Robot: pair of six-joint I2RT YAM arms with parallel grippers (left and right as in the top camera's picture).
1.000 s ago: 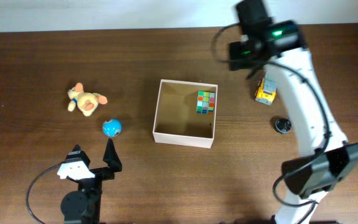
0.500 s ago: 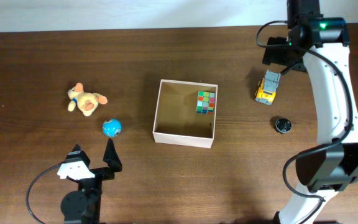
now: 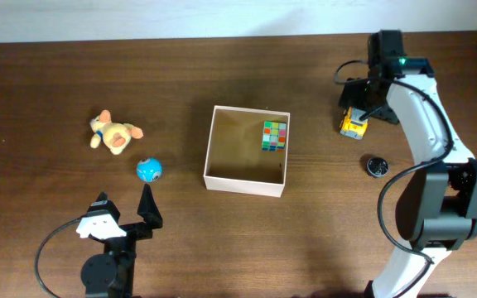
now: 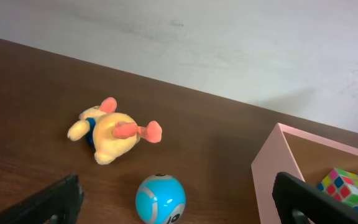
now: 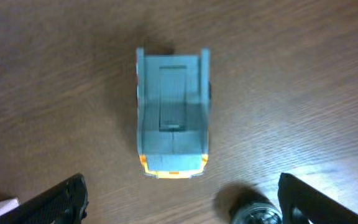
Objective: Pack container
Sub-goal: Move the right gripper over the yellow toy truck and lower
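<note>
Right gripper (image 5: 180, 200) is being shifted over the toy truck (image 5: 173, 134), jaws being held wide, nothing grasped | left gripper (image 3: 125, 205) being held released near blue ball (image 3: 149, 170)

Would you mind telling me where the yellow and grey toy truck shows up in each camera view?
Overhead: toy truck at upper right, right of the container.
Left wrist: not in it.
Right wrist: the truck fills the centre, seen from above.
Shared landmark: the small black disc beside it, in the overhead and right wrist views.
</note>
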